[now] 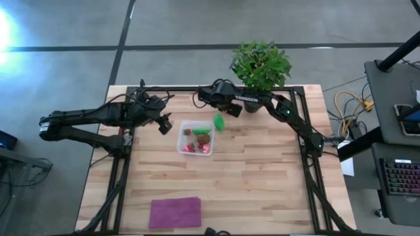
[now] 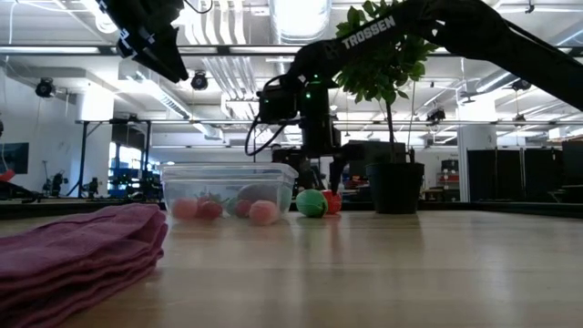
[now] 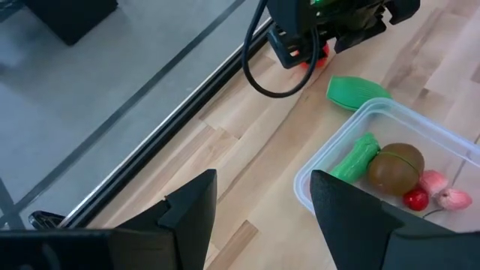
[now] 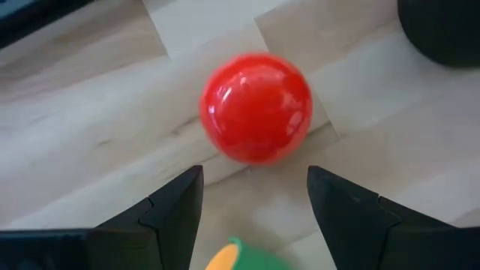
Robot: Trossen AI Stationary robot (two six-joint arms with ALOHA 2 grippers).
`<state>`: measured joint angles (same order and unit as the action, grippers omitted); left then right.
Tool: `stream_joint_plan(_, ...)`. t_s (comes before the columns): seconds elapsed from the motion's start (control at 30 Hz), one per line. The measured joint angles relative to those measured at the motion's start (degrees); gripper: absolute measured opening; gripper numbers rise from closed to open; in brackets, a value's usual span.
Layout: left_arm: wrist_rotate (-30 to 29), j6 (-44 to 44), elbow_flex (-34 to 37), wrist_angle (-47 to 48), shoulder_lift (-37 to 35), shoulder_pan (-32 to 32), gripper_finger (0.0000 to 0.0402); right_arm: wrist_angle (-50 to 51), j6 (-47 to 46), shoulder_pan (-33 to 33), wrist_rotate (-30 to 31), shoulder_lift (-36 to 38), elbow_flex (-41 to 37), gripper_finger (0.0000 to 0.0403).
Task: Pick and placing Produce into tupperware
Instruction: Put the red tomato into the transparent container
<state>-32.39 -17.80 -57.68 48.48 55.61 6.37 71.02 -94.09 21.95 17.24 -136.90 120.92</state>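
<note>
The clear tupperware [image 1: 195, 137] sits mid-table and holds a long green piece [image 3: 355, 157], a brown kiwi ball [image 3: 395, 168] and small red and pink pieces [image 3: 433, 192]. A green oval piece [image 1: 218, 122] lies on the table by its far right corner. Just beyond it a red ball [image 4: 256, 107] rests on the wood. My right gripper [image 4: 255, 180] hovers open above the red ball, pointing down, and touches nothing. My left gripper [image 3: 262, 184] is open in the air left of the tupperware.
A leafy potted plant [image 1: 260, 65] stands at the far edge, close behind my right arm. A folded purple cloth [image 1: 175, 212] lies at the near edge. Black frame rails [image 1: 122, 164] run along the table's left and right sides.
</note>
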Motion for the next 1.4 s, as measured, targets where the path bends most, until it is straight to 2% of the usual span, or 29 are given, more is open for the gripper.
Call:
stream_joint_plan(0.17,1.85,-0.94,-0.01,0.06,0.09,-0.04,0.0201,-0.12,-0.57,0.14,-0.74,0.0,0.0,0.0231)
stream_joint_plan(0.33,2.02,7.31,0.01,0.46,0.51,-0.07,0.0201,-1.36,1.21,-0.3,-1.16,0.0,-0.08,0.0231)
stream_joint_plan(0.6,2.09,11.05,0.0,1.53,0.39,-0.04,0.0201,0.88,-10.16,-2.33,0.5,-0.02,-1.88,0.0233)
stream_joint_plan(0.77,2.17,11.59,-0.01,1.81,0.49,-0.04,0.0201,0.71,-16.67,-2.31,2.27,-0.04,-2.57,0.026)
stream_joint_plan(1.1,2.52,14.22,0.0,1.81,0.51,-0.04,0.0201,-4.13,-14.09,-1.65,6.92,-0.04,-2.67,0.0314)
stream_joint_plan(1.2,2.74,14.29,0.0,1.58,0.51,0.0,0.0201,-6.32,-14.58,-1.18,8.34,-0.04,-2.93,0.0317)
stream_joint_plan(1.4,2.74,15.23,0.01,1.54,0.51,0.0,0.0201,-4.39,-16.53,0.28,8.0,-0.07,-3.54,0.0309)
